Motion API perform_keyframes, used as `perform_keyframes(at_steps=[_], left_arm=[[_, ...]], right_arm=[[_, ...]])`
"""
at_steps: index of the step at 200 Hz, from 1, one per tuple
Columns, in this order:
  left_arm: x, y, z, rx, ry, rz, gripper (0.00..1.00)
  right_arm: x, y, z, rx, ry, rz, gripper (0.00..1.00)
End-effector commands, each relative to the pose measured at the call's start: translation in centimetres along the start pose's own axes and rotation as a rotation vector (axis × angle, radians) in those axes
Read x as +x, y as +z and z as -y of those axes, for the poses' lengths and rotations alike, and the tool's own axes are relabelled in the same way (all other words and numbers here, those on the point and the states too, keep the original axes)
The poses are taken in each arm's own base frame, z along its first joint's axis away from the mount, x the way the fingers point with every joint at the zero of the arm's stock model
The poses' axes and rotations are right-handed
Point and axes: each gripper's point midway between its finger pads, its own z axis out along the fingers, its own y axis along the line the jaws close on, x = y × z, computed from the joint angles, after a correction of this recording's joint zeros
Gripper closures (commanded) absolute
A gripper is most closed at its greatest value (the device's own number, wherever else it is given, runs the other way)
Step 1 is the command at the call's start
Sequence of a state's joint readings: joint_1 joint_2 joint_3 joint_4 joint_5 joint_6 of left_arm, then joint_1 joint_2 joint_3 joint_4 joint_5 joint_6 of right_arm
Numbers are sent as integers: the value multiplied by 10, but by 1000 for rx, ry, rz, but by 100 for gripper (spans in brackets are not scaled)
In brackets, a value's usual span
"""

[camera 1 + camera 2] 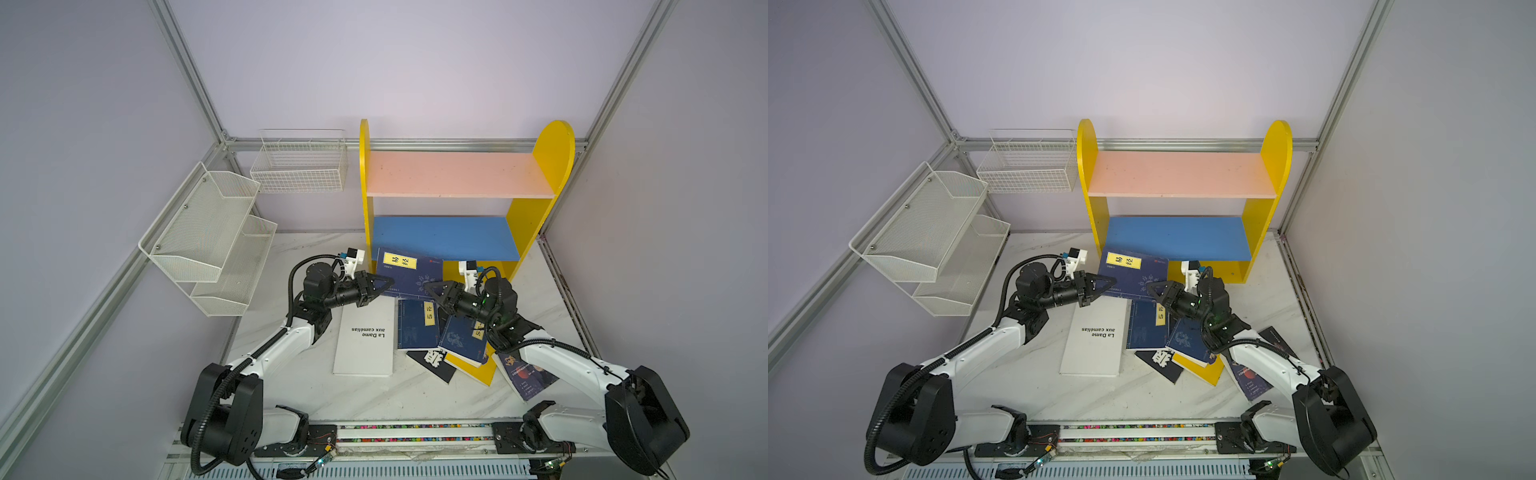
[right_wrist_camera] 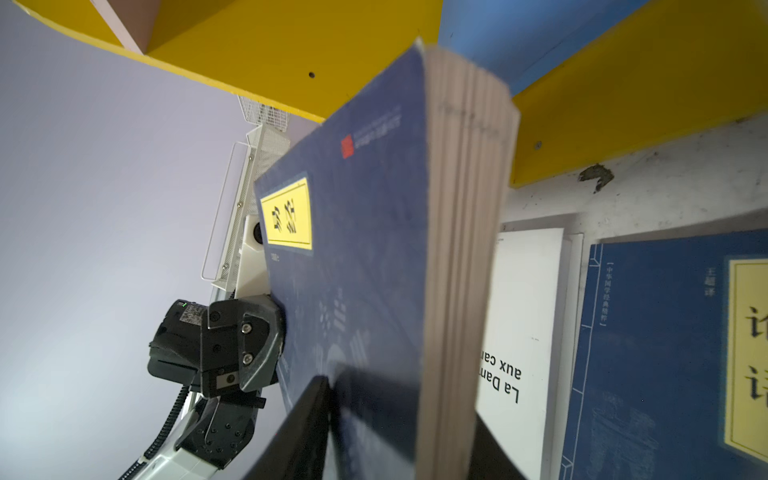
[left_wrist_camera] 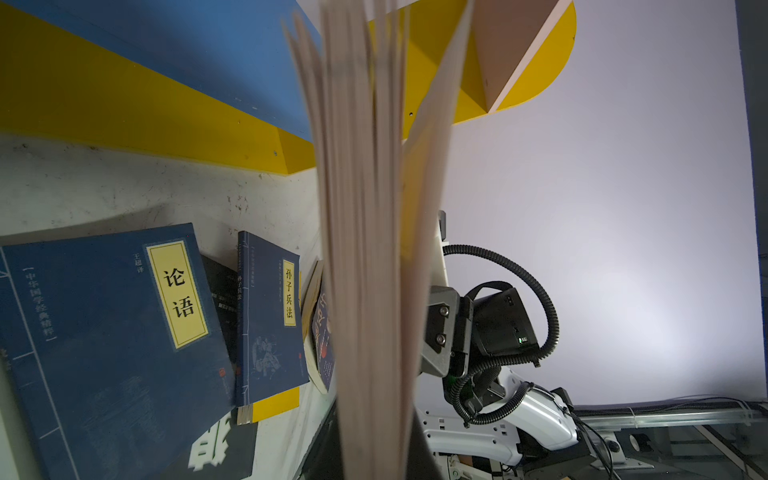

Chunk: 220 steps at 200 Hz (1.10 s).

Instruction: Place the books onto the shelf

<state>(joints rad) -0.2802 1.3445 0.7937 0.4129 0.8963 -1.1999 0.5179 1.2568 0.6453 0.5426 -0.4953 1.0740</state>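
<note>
Navy book [image 2: 374, 249] w/ yellow label is held off table [image 1: 374, 399], just in front of shelf [image 1: 453, 174]. It is clamped by left gripper [image 1: 390, 281]; right gripper [image 1: 430, 286] is set round its opposite edge, grip unclear. Both boards are bare; six other books [image 1: 417, 324] are not yet shelved.

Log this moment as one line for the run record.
navy book: raised before shelf | left gripper: shut on navy book | right gripper: at opposite edge, grip unclear | shelf boards: bare
</note>
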Motion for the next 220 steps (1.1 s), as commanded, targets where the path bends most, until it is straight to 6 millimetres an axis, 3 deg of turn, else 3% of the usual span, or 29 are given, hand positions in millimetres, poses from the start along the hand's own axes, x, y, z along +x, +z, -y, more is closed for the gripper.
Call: perform_keyframes(at_steps=[1, 18, 21, 31, 44, 57, 68, 78, 93, 102, 115, 146, 189, 220], left_arm=[[-30, -1, 72, 160, 177, 4, 100], [-36, 1, 78, 175, 193, -6, 100], [-39, 7, 68, 164, 173, -15, 100], [-43, 10, 63, 159, 161, -21, 95], [-50, 11, 59, 149, 137, -12, 69], [-57, 9, 57, 144, 131, 12, 58], [-63, 6, 52, 120, 123, 45, 37], [-66, 1, 47, 84, 128, 68, 24], [-72, -7, 32, -8, 114, 126, 12], [-71, -20, 40, -57, 156, 169, 7], [-72, -34, 26, -194, 174, 223, 1], [-74, -59, 3, -376, 156, 314, 0], [-77, -71, 0, -412, 174, 385, 0], [-81, -68, 6, -411, 205, 374, 0]], right_arm=[[-14, 5, -4, -44, 38, 53, 66], [-18, 14, 2, -29, 48, 55, 77], [-19, 14, 2, -27, 48, 59, 79], [-24, 17, 2, -31, 47, 80, 84], [-35, 18, -5, -40, 39, 115, 91], [-46, 25, -2, -26, 34, 126, 93], [-60, 29, -5, -15, 8, 140, 94], [-73, 31, 1, 18, -10, 146, 94], [-90, 34, 11, 60, -21, 139, 96], [-97, 34, 10, 58, -42, 133, 95], [-108, 36, 12, 76, -87, 129, 95], [-125, 61, 9, 58, -189, 43, 95], [-123, 88, 23, 45, -245, -84, 95], [-128, 98, 30, 32, -245, -82, 95]])
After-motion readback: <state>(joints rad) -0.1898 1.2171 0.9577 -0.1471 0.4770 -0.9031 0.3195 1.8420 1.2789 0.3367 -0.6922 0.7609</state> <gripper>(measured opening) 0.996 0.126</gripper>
